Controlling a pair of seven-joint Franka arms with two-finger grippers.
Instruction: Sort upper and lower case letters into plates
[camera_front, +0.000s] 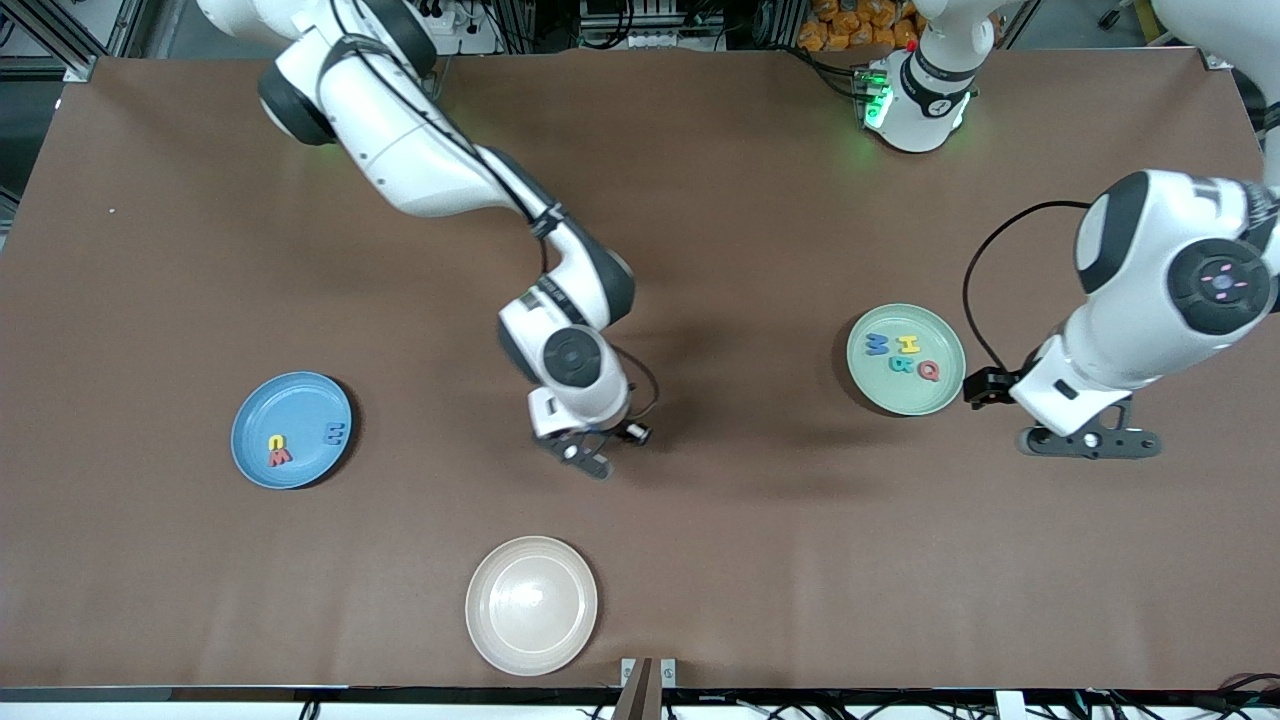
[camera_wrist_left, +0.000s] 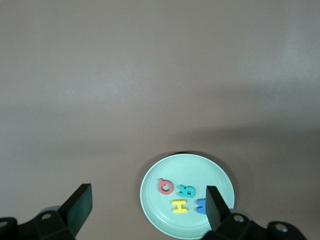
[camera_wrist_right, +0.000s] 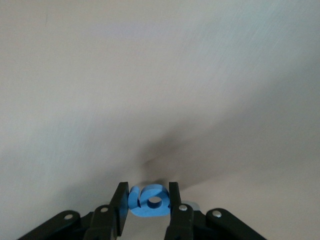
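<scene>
Brown covers the whole table (camera_front: 700, 250) you are working at. Start at the right arm's end, where the blue plate (camera_front: 300, 405) sits at about nine o'clock of the table's middle; on it you have a yellow letter (camera_front: 274, 442) and a red letter (camera_front: 281, 458) touching each other near the rim closest to the front camera, with a blue letter (camera_front: 336, 434) just beside them at their three o'clock. Next comes the cream plate (camera_front: 531, 604) at six o'clock of the table's middle, close to the front edge. Your right gripper (camera_front: 590, 452) is down near the table's middle, at roughly twelve o'clock of the cream plate, and the right wrist view shows its fingers (camera_wrist_right: 120, 207) pressed in on either side of a blue looped letter (camera_wrist_right: 148, 201), which they hold just above the table. Toward the left arm's end, the green plate (camera_front: 945, 395) sits at three o'clock of the table's middle and carries four letters close together: a blue M (camera_front: 877, 345), a yellow H (camera_front: 908, 345), a teal R (camera_front: 901, 366) and a red Q (camera_front: 929, 371). Your left gripper (camera_front: 1090, 441) waits in the air just at four o'clock of that plate, its fingers (camera_wrist_left: 80, 202) spread wide with nothing between them.
</scene>
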